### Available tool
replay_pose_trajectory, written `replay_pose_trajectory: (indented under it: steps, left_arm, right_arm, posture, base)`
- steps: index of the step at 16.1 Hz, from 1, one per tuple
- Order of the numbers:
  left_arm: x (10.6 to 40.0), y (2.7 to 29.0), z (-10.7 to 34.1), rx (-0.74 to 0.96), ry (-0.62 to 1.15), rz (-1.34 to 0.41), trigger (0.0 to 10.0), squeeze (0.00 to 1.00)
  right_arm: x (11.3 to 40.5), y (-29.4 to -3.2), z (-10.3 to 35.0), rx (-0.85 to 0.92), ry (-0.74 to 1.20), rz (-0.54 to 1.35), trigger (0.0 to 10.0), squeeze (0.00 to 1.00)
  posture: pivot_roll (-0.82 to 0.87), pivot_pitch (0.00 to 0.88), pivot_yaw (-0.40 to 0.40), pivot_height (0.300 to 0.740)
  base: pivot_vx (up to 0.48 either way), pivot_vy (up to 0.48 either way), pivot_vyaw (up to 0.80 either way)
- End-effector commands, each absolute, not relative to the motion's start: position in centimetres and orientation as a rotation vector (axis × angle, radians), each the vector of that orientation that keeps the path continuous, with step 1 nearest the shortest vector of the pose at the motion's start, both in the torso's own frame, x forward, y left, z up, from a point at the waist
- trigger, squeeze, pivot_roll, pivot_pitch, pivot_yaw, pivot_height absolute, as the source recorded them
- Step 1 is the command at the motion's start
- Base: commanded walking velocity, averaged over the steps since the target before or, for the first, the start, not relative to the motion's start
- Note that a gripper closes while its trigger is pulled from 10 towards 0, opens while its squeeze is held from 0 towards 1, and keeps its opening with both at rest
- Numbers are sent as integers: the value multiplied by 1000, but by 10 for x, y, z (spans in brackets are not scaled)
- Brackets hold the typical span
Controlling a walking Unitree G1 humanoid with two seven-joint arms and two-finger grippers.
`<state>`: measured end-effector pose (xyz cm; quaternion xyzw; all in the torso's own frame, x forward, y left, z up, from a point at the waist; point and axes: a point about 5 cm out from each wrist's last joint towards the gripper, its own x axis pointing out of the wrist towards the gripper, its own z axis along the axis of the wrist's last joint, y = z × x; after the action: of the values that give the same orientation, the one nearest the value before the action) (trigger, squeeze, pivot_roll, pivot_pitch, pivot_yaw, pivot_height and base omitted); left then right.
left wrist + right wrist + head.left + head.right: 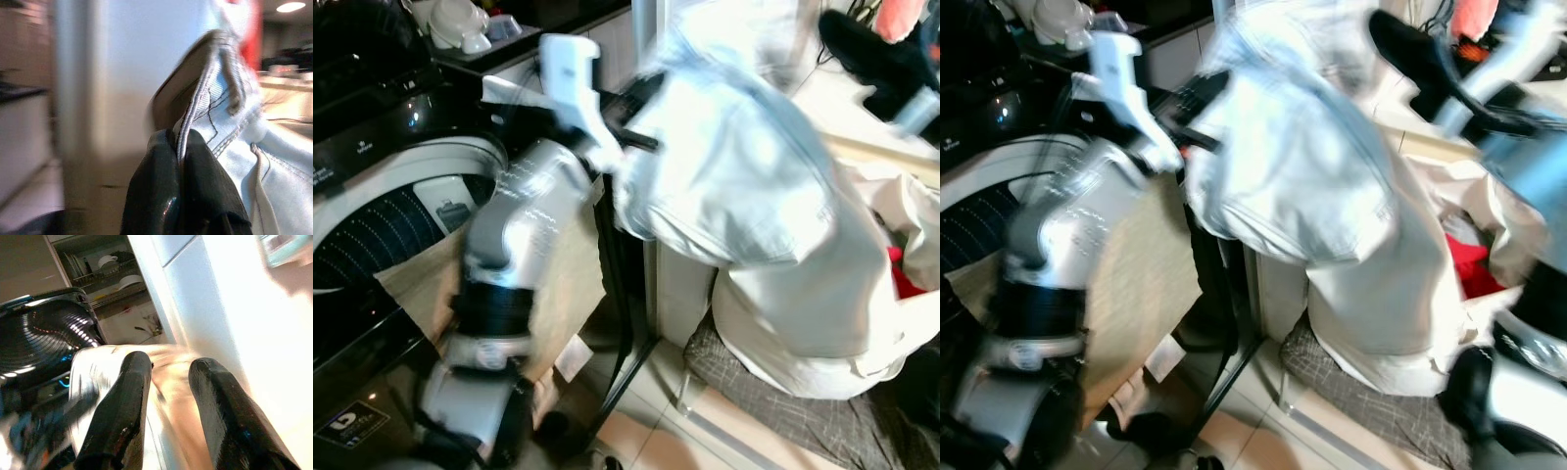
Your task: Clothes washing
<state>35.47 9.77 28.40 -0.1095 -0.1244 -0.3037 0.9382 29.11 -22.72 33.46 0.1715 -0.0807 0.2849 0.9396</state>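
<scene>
A pale blue denim garment [744, 176] hangs lifted in the middle of the head views, blurred, and drapes down over a cream laundry hamper [911, 201]. My left gripper [178, 139] is shut on the garment's stitched seam; in the left eye view it [634, 137] is at the garment's upper left edge. The washing machine [411, 162] stands to the left with its white-rimmed drum open. My right gripper [171, 364] is open with nothing between its fingers, raised at the upper right [1415, 54] above the hamper. A red garment [1464, 259] lies inside the hamper.
A tan sheet [1136, 294] hangs down the washer's front beside my left arm. A grey checked cloth [773, 401] covers a low metal-framed seat under the hamper. A black metal frame [626, 323] stands between washer and hamper. Dishes [460, 24] sit on a counter behind.
</scene>
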Motion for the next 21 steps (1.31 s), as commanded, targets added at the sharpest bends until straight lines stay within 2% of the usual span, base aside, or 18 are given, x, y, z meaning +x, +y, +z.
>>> replay_pose_trajectory:
  steps: [1,2,3,4,5,7,8,9,10,12,14,17,19,21]
  left_arm:
    - [360,118,303,-211,-330,-526,0,0]
    - [372,146,318,-184,-356,-398,0,0]
    - [382,160,326,-148,-358,-319,0,0]
    - [388,167,329,-113,-352,-279,0,0]
    - [406,185,344,22,-335,-138,0,0]
    - [410,197,378,149,-374,-18,0,0]
    - [393,208,450,316,-536,145,0,0]
    - [374,212,491,473,-644,278,0,0]
    - [359,214,517,584,-719,373,0,0]
    - [346,217,536,723,-766,480,0,0]
    - [355,238,517,913,-626,595,0,0]
    - [369,272,473,1020,-425,668,0,0]
    - [391,277,412,1087,-217,557,0,0]
    - [403,273,370,1035,-84,444,0,0]
  right_arm:
    - [280,-226,342,312,-204,625,10000,0]
    - [267,-228,340,270,-210,659,10000,0]
    - [262,-228,337,259,-194,674,10000,0]
    - [262,-228,333,255,-176,676,10000,0]
    - [266,-224,321,245,-128,654,10000,0]
    - [272,-221,314,221,-100,628,10000,0]
    - [278,-216,311,201,-94,609,10000,0]
    - [280,-213,311,198,-98,602,10000,0]
    - [280,-210,311,198,-102,601,10000,0]
    - [279,-207,311,197,-107,603,10000,0]
    - [274,-201,306,201,-101,604,10000,0]
    - [270,-193,297,206,-73,630,10000,0]
    - [273,-179,289,211,-35,675,10000,0]
    - [275,-167,283,223,-11,702,10000,0]
  posture:
    - [-133,0,161,740]
    - [-130,0,159,740]
    - [-120,0,152,740]
    - [-117,0,149,740]
    - [-113,0,145,740]
    - [-111,0,146,740]
    - [-118,0,171,740]
    - [-125,0,186,740]
    - [-132,0,200,740]
    - [-140,0,210,740]
    - [-154,0,213,740]
    - [-164,0,198,740]
    - [-158,0,170,740]
    - [-158,0,163,740]
  base:
    - [0,0,0]
    - [0,0,0]
    - [0,0,0]
    - [0,0,0]
    - [0,0,0]
    - [0,0,0]
    - [0,0,0]
    - [0,0,0]
    - [0,0,0]
    - [0,0,0]
    - [0,0,0]
    - [0,0,0]
    - [0,0,0]
    - [0,0,0]
